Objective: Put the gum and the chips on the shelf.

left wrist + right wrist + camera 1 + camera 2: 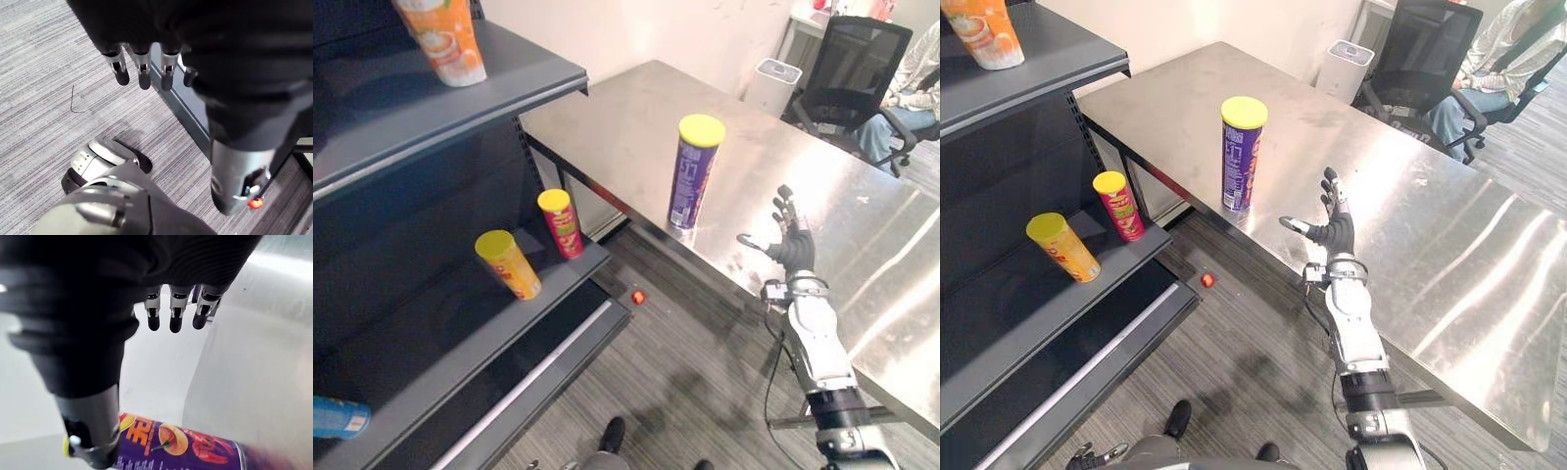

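Note:
A tall purple chips can with a yellow lid stands upright near the front edge of the steel table. My right hand is open with fingers spread, raised at the table's edge to the right of the can and apart from it. In the right wrist view the purple can shows past the thumb, with nothing between the straight fingers. My left hand hangs open over the carpet and holds nothing. The dark shelf stands at the left.
On the middle shelf stand a red can and a yellow can. An orange can sits on the top shelf, a blue can lower left. A small red thing lies on the floor. A seated person and a white bin are behind the table.

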You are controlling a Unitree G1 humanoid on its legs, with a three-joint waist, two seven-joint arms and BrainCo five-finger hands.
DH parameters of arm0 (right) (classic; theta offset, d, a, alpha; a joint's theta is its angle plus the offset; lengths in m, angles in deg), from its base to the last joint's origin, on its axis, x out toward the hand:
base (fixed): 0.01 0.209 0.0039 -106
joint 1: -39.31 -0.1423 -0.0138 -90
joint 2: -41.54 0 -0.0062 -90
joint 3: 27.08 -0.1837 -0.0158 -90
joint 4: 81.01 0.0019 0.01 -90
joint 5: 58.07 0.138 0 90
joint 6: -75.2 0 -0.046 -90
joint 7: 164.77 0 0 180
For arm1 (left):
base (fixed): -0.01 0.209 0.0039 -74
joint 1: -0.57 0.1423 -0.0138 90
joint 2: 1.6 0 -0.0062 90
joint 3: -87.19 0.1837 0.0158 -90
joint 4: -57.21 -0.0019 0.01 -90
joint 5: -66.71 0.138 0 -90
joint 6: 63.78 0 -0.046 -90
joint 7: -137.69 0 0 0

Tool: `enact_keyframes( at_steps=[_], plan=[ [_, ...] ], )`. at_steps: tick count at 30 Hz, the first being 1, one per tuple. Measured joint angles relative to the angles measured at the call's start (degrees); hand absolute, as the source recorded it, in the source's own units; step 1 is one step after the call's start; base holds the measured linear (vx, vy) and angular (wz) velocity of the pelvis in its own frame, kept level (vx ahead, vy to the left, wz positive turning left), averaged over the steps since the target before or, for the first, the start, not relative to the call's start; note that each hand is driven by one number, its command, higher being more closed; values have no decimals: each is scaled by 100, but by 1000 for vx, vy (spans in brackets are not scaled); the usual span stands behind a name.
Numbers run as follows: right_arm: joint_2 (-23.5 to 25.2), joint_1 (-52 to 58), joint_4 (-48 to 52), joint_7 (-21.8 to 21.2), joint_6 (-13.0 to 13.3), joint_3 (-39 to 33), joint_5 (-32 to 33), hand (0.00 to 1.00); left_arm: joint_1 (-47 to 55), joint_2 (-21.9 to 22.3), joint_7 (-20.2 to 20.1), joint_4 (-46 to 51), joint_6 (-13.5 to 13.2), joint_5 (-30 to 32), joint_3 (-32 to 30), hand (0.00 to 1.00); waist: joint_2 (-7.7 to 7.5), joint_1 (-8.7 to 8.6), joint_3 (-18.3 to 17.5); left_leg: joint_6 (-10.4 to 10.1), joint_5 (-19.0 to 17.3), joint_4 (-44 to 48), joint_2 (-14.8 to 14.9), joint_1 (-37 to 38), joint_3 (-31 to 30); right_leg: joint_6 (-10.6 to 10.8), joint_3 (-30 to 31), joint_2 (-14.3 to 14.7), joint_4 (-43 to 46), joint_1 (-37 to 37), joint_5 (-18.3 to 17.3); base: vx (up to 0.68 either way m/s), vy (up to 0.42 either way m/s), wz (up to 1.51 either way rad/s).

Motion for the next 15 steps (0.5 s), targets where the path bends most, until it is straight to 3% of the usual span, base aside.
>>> enact_keyframes(
  at_steps=[15],
  plan=[
    [-16,-1182,-1149,349,-188,-237,-197,0,-8,48,16,83,1,-5,69,0,139,154,172,1,3,-2,-35,-60,-128,2,-169,-3,-75,54,-2,8,0,4]
  ],
)
